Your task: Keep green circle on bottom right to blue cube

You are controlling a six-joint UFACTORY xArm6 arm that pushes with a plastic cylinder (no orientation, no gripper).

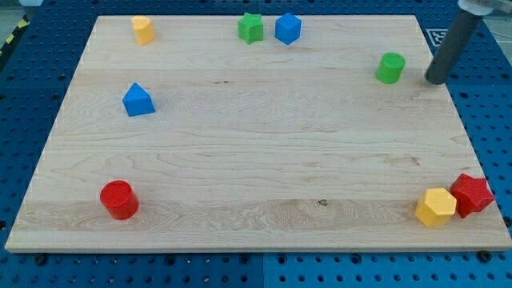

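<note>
The green circle block (390, 68) stands near the view's top right. The blue cube (288, 29) sits at the view's top middle, up and to the left of the green circle, well apart from it. My tip (435, 80) rests on the board just right of the green circle, a short gap away, not touching it. The dark rod rises from it toward the view's top right corner.
A green star (250, 28) sits right beside the blue cube on its left. A yellow block (143, 30) is at top left, a blue triangular block (138, 101) at left, a red cylinder (119, 200) at bottom left. A yellow hexagon (435, 207) and red star (471, 194) touch at bottom right.
</note>
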